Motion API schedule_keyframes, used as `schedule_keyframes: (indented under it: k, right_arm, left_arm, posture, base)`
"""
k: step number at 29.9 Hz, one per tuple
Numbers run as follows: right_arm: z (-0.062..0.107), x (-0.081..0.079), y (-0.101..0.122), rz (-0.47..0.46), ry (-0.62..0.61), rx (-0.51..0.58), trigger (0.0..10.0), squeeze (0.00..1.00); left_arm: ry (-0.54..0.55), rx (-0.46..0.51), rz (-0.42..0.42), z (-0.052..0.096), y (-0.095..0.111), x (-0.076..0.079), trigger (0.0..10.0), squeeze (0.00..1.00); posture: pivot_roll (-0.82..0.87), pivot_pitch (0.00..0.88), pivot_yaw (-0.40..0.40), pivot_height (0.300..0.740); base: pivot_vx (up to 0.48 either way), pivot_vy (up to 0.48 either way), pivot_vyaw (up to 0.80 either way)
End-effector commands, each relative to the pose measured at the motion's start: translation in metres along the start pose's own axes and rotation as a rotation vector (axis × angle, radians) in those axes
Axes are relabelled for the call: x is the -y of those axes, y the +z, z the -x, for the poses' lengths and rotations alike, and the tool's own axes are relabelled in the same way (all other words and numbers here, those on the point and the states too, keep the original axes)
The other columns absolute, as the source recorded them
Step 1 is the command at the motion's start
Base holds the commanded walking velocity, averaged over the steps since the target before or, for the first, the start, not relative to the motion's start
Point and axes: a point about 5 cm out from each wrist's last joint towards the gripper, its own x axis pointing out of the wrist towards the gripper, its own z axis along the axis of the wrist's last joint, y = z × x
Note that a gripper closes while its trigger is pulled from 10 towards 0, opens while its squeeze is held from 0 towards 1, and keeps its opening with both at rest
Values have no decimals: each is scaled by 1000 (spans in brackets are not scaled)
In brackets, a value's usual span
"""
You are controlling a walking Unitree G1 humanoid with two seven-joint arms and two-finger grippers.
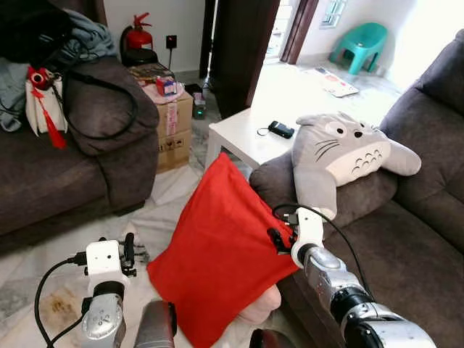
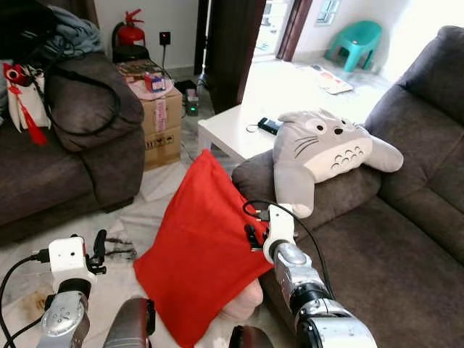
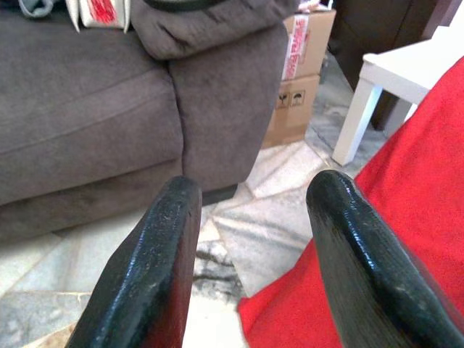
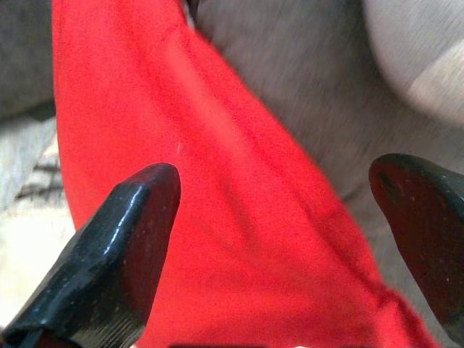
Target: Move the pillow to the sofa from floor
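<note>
A living room with a pale marble floor (image 1: 43, 261) holds two grey sofas: one sofa (image 1: 65, 167) on the robot's left, piled with clothes and one white bag (image 1: 43, 101), and a second sofa (image 1: 406, 217) on its right. Between them stand one white surface (image 1: 243, 134) carrying one black device (image 1: 280, 130), two stacked boxes (image 1: 174, 127) and, by the wall, one red extinguisher (image 1: 139, 36). One teal chair (image 1: 360, 45) sits in the far room. One grey plush (image 1: 341, 156) lies on the right sofa's arm.

One red pillow (image 1: 217, 254) stands tilted on its corner, leaning against that sofa's front. The right gripper (image 4: 279, 217) has its two fingers (image 4: 116, 254) spread wide, with the pillow's edge lying between them and the sofa just beyond. The left gripper (image 3: 254, 239) hangs above the floor, its two fingers (image 3: 156, 268) also apart, the pillow just beside one of them and the left sofa ahead.
</note>
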Motion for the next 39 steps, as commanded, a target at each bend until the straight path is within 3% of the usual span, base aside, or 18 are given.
schedule_keyframes:
  k: [1,4,8,11,14,28,38,39]
  right_arm:
    - [0,6,7,-5,-28,30,10000,0]
    - [-1,4,8,24,-26,33,10000,0]
    - [0,6,7,49,-37,22,10000,0]
    - [2,16,-2,37,-76,-12,10000,0]
    - [4,19,-8,41,-90,-22,10000,0]
    - [9,34,-21,13,-120,-81,10000,0]
    - [9,14,-37,-178,14,-105,10000,0]
    - [9,9,-36,-238,47,-85,10000,0]
  left_arm:
    - [9,-4,25,2,1,2,10000,0]
    - [5,2,32,1,5,2,10000,0]
    - [-26,62,25,-5,25,0,10000,0]
    - [-29,148,3,-10,58,-13,10000,0]
    - [-23,166,-3,-9,67,-19,10000,0]
    - [-49,102,52,5,73,-16,10000,0]
    - [-25,33,159,14,69,-18,10000,0]
    - [-26,28,161,14,69,-18,10000,0]
  posture:
    - [169,113,-208,634]
    - [163,125,-208,634]
    - [164,145,-210,634]
    - [169,179,-201,634]
    - [168,193,-192,634]
    - [162,240,-183,634]
    - [174,266,-190,634]
    - [175,268,-193,634]
  base:
    - [0,0,0]
    - [0,0,0]
    - [0,0,0]
    - [0,0,0]
    - [0,0,0]
    - [0,0,0]
    - [0,0,0]
    - [0,0,0]
